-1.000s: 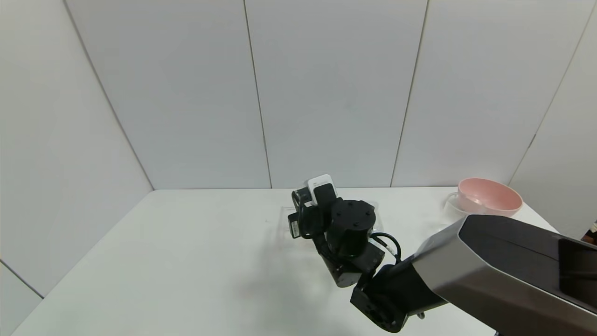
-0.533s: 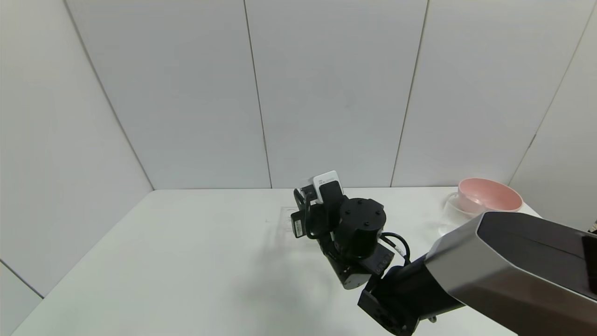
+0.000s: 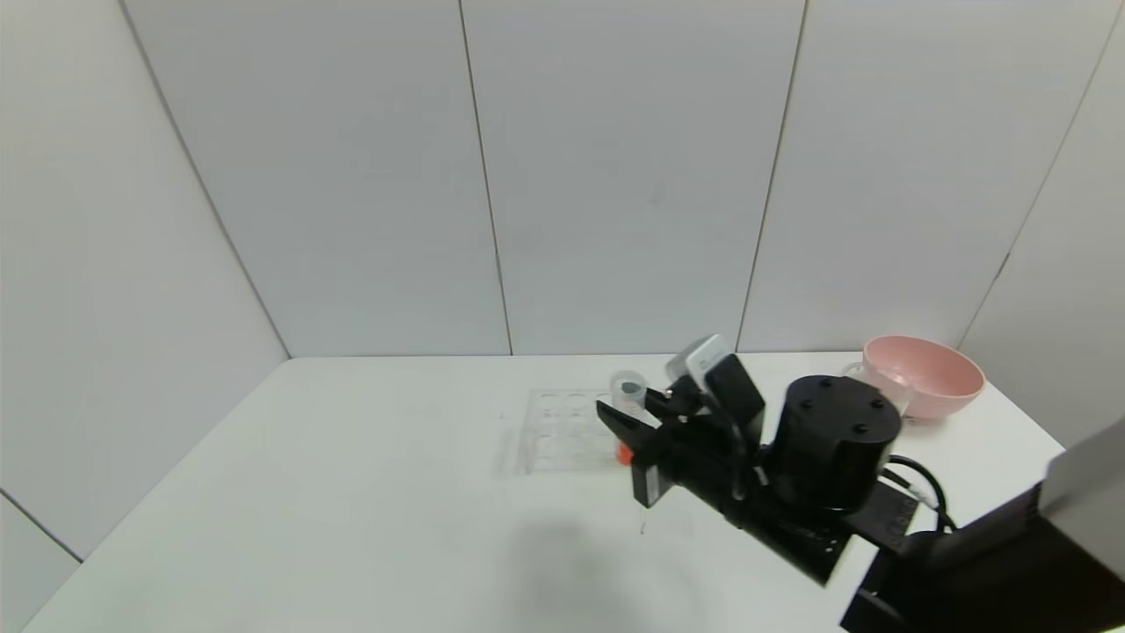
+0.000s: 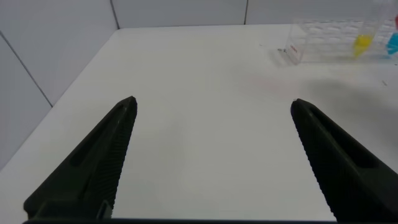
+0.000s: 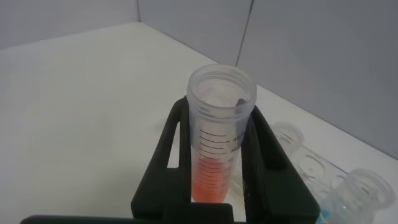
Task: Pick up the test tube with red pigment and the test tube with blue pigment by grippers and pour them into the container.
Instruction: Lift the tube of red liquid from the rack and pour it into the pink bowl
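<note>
Right wrist view shows my right gripper pinching the test tube with red pigment upright between both fingers, orange-red liquid low in it, lifted above the white table. Just beyond my fingertips sits the clear tube rack, with the test tube with blue pigment and a yellow-liquid tube standing in it. My left gripper hangs spread wide over bare table, well apart from the rack. A pink bowl sits off to my right.

No legible text, brand, number or sign was found. The test tube with red pigment carried printed black graduation marks on its wall, but any figures beside them could not be read.
</note>
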